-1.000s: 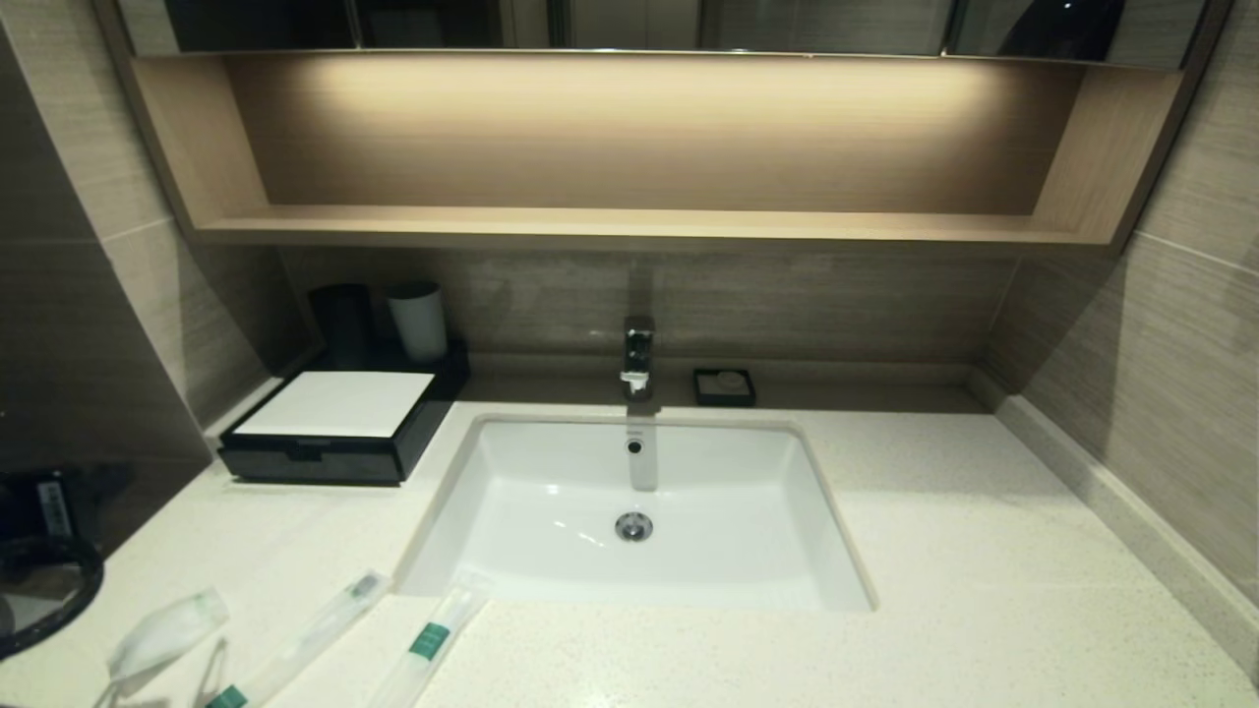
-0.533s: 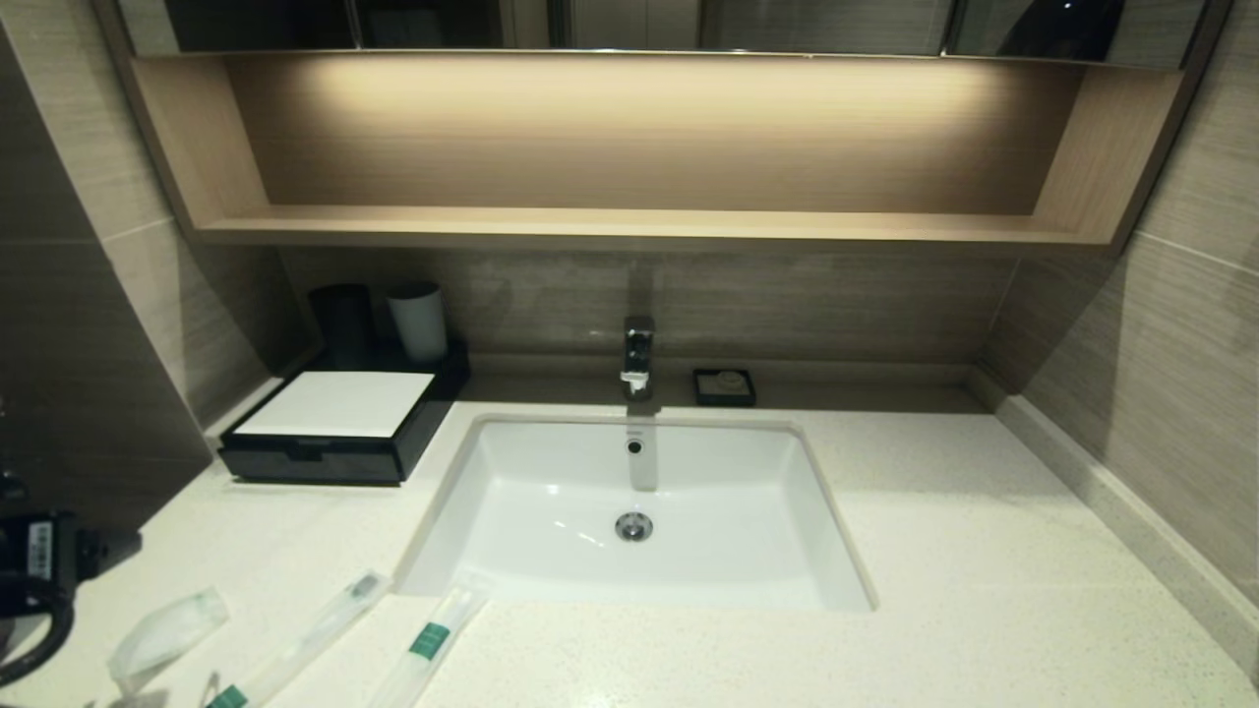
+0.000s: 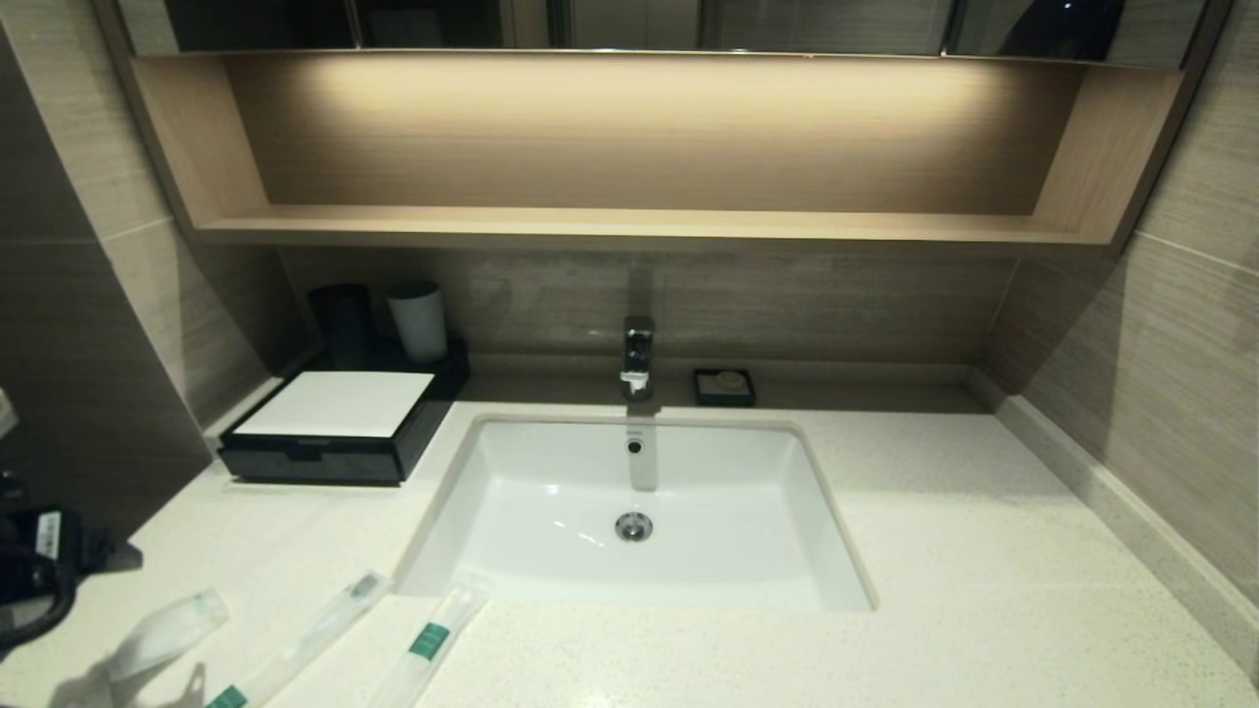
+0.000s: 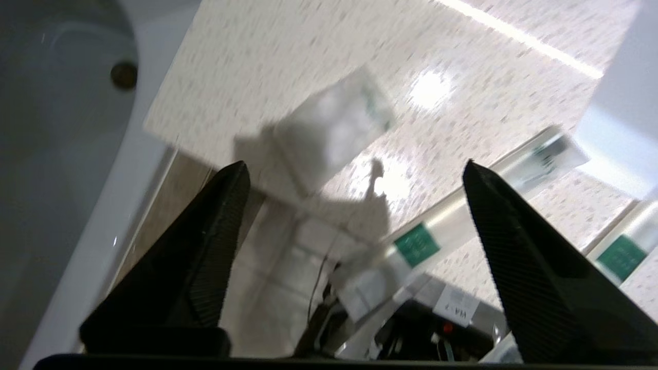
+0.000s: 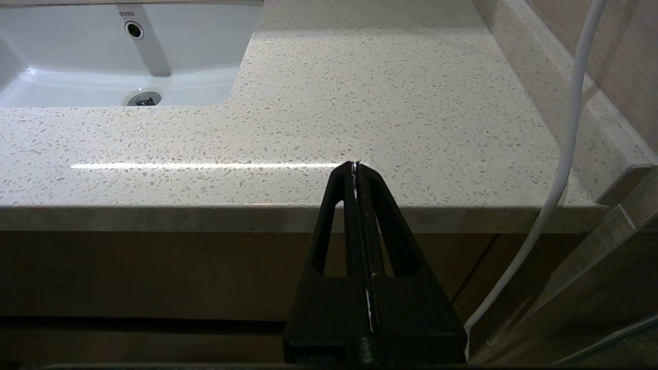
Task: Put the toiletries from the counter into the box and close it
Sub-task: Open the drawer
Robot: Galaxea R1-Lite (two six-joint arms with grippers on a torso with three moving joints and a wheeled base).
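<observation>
Lighting: warm strip glow inside the wooden shelf (image 3: 629, 138), upper half of the head view, brightest upper left of centre and fading toward the edges. Side walls dim. Table (image 3: 984, 551) evenly lit, pale.
Shadows: dark patch at lower left of the head view beside the clear pouch (image 3: 162, 634); another crosses the same pouch in the left wrist view.
Glare: bright streak at upper right and round spots at centre of the left wrist view; thin streak mid-frame in the right wrist view.
Blur: left wrist view smeared beyond the crisp gripper fingers.
Distortion: head view bows at its edges.
</observation>
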